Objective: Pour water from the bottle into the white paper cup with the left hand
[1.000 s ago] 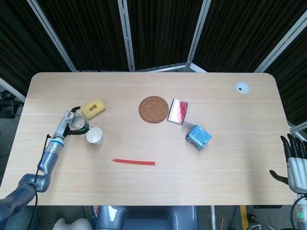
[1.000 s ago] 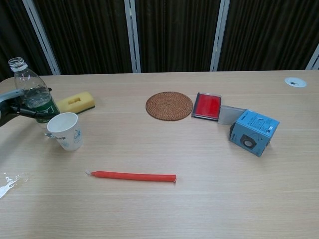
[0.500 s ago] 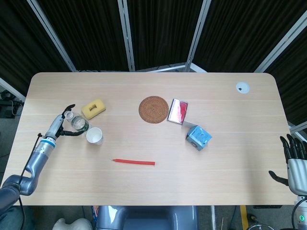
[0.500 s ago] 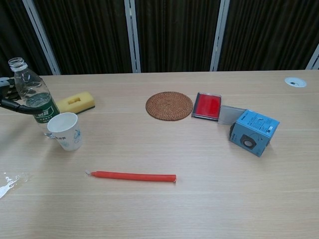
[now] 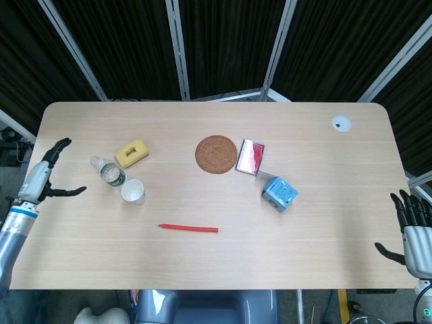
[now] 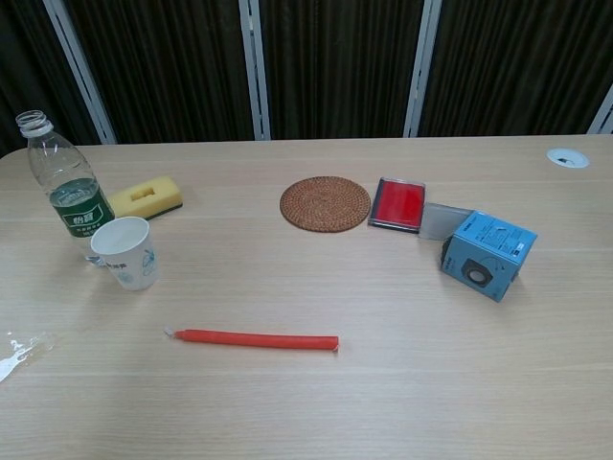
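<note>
A clear plastic bottle (image 5: 108,173) (image 6: 69,185) with a green label stands upright and uncapped at the table's left side. The white paper cup (image 5: 133,192) (image 6: 126,252) stands just in front of it and to its right. My left hand (image 5: 47,177) hovers near the table's left edge, well apart from the bottle, fingers spread and holding nothing; the chest view does not show it. My right hand (image 5: 413,224) hangs off the table's right edge, fingers apart and empty.
A yellow sponge (image 5: 131,152) lies behind the bottle. A woven coaster (image 5: 217,154), a red tin (image 5: 250,156) and a blue box (image 5: 279,194) sit mid-table. A red stick (image 5: 188,229) lies in front. A patch of glare shows at the front left.
My left hand has let go of the bottle and drawn back to the left edge. The bottle stays standing beside the cup. The right hand has barely moved.
</note>
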{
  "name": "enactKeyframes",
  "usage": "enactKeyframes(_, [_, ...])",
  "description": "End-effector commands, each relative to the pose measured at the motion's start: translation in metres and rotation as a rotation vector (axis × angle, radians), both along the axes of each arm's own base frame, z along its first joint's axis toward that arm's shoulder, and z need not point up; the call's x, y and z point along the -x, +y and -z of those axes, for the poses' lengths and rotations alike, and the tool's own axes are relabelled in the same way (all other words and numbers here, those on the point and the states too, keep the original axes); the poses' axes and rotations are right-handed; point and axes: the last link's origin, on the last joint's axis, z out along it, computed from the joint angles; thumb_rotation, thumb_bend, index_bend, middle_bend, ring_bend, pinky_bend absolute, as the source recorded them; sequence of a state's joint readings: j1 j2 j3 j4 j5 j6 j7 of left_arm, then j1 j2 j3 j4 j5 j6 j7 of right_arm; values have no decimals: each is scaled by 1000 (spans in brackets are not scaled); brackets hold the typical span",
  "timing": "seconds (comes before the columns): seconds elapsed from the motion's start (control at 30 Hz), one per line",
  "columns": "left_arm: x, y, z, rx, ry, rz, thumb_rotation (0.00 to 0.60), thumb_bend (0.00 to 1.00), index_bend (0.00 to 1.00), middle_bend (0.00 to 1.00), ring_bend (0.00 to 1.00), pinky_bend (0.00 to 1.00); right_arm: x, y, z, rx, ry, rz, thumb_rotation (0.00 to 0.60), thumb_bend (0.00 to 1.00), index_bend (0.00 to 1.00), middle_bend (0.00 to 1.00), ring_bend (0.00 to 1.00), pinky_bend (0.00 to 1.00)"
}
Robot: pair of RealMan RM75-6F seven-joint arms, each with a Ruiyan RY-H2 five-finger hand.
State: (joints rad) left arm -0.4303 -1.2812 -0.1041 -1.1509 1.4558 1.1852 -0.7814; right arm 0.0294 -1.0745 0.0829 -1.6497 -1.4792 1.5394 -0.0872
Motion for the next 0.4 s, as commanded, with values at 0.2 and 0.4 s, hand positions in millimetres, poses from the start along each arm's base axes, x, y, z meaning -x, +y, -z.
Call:
enactKeyframes(0.2, [6, -61, -29, -146, 287, -26, 600, 0, 0, 0, 0, 0, -4, 2, -3, -3, -23, -23, 600, 0, 0, 0, 0, 0])
enactKeyframes(0.4, [-14, -103, -26, -209, 470, -49, 600, 0, 0, 0, 0, 0, -7, 4, -5, -9, -25, -45, 600, 0, 0, 0, 0, 0])
